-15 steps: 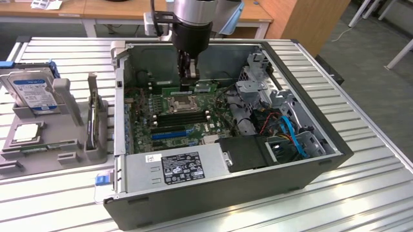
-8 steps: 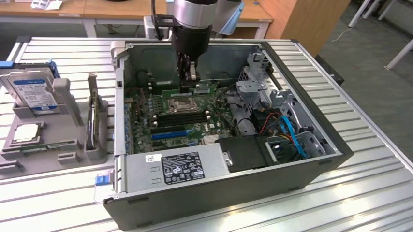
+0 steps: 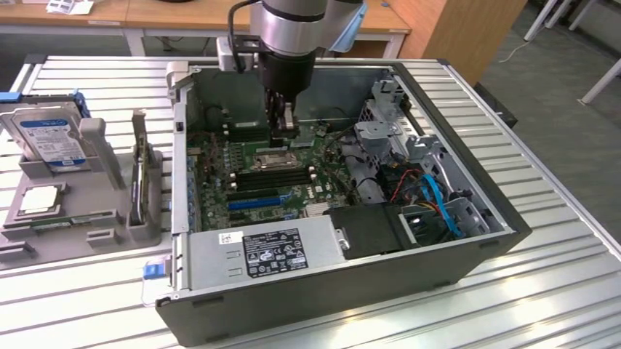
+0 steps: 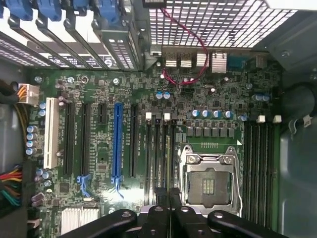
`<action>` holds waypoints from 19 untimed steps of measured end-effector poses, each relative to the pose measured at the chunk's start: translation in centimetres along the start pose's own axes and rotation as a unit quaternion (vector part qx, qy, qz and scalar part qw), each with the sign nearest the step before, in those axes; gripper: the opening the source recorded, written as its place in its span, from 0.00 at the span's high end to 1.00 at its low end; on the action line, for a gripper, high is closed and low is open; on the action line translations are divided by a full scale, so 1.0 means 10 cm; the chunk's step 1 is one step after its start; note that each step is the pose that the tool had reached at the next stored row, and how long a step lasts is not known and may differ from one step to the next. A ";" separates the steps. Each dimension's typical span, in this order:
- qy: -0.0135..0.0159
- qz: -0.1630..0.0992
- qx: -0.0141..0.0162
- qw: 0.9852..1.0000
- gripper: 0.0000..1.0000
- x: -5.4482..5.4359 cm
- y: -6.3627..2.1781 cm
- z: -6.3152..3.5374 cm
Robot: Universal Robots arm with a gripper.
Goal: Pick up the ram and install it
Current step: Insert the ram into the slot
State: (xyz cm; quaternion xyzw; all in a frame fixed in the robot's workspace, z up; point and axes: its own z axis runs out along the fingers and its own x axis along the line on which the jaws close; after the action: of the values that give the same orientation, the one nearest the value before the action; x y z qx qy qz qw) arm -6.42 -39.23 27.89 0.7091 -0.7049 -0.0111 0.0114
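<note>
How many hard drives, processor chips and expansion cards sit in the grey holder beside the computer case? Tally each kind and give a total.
hard drive: 1
processor chip: 1
expansion card: 1
Total: 3

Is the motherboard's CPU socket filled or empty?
Empty: the CPU socket shows bare gold contacts in its dark centre, and no silver processor sits inside its metal frame.
</note>
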 end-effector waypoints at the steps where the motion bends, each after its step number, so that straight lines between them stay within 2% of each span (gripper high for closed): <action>1: 0.000 0.000 0.000 1.000 0.88 0.00 0.000 0.019; 6: 0.000 0.000 0.000 1.000 0.88 0.00 -0.002 0.108; 10: 0.000 0.000 0.000 1.000 0.88 0.00 0.002 0.112; 14: 0.000 0.000 0.001 1.000 0.88 0.00 0.099 0.117; 19: 0.000 0.007 0.001 1.000 0.88 0.00 0.115 0.119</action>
State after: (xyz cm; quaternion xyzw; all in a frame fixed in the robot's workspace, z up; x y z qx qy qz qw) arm -7.60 -39.26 26.74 0.7040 -0.7101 -0.0105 0.0107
